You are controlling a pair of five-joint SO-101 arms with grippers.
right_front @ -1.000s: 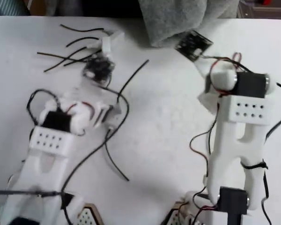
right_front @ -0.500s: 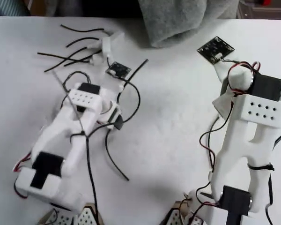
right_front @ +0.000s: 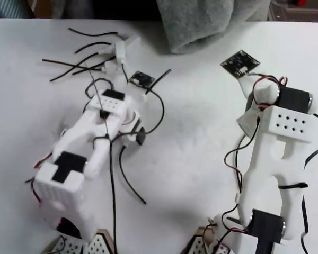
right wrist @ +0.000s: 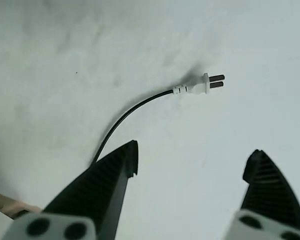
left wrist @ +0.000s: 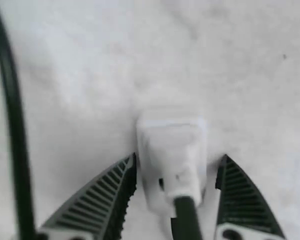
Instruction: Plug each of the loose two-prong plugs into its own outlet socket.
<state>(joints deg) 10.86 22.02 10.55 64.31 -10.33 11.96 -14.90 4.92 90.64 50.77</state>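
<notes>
Two-prong plug (right wrist: pixel 205 85): one, near spread right gripper (right wrist: pixel 194 149); spread left gripper (left wrist: pixel 178 157) straddles one block (left wrist: pixel 170 135), perhaps socket.

Your two white plastic arms (right_front: pixel 90 138) carry black motor blocks (right_front: pixel 69 165) and thin red and black cables (right_front: pixel 226 160). Their fingers (left wrist: pixel 102 197) are black and ribbed.

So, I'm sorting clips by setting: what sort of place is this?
Probably a robotics test bench or hobby workspace: a white robot arm and its twin stand at a plain white table, with loose black cords and a two-prong plug lying on it.
</notes>
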